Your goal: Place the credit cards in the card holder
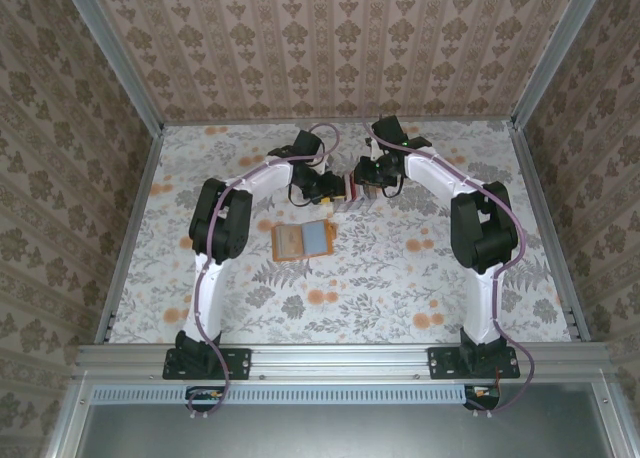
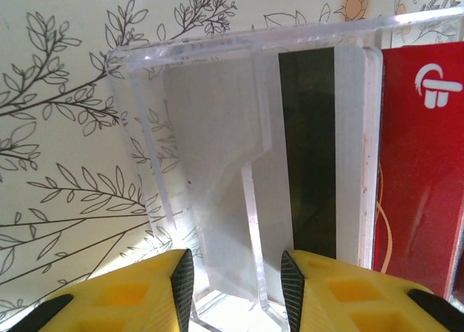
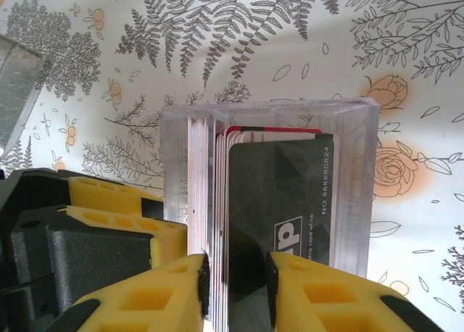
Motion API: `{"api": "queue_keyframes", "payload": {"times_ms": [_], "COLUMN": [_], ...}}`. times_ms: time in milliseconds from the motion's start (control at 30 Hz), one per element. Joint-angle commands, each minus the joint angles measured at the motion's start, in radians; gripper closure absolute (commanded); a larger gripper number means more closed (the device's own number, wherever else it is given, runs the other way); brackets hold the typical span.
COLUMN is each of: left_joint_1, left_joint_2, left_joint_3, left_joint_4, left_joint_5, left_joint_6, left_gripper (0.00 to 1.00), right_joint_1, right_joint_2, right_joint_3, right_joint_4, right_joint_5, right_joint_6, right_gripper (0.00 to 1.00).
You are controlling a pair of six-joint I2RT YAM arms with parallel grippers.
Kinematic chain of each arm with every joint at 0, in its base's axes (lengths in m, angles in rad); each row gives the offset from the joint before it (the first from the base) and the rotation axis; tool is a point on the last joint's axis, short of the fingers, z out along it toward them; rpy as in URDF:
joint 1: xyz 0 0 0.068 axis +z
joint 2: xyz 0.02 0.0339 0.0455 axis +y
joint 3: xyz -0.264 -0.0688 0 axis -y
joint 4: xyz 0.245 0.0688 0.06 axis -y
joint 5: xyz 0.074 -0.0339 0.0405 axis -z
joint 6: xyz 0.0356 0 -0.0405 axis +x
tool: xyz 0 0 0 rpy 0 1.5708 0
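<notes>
While the left gripper (image 2: 235, 277) clamped the clear rack (image 2: 203, 129), the right gripper (image 3: 235, 281) was closing on its dark card (image 3: 283, 187). The card holder (image 1: 302, 240) lay open near the rack.

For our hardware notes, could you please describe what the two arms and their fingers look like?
Both the left arm and the right arm have white tubular links joined by black joint housings, on black bases bolted to an aluminium rail. A mauve cable runs along each arm. The fingers are yellow blocks with recessed square pockets and black ribbed inner pads.
</notes>
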Motion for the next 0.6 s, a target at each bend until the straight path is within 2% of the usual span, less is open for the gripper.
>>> {"api": "queue_keyframes", "payload": {"times_ms": [0, 267, 567], "left_joint_1": [-0.014, -0.015, -0.015], "left_joint_2": [0.027, 0.025, 0.024], "left_joint_3": [0.003, 0.002, 0.003], "left_joint_4": [0.006, 0.007, 0.007], "left_joint_5": [0.018, 0.018, 0.02], "left_joint_6": [-0.008, -0.009, -0.01], "left_gripper": [0.59, 0.59, 0.59], "right_joint_1": [0.009, 0.007, -0.001], "right_joint_2": [-0.039, -0.037, -0.055], "right_joint_3": [0.003, 0.006, 0.007], "right_joint_4": [-0.015, -0.027, -0.043], "right_joint_5": [-0.034, -0.024, -0.011], "right_joint_6": [-0.005, -0.014, -0.028], "right_gripper": [0.75, 0.8, 0.92]}}
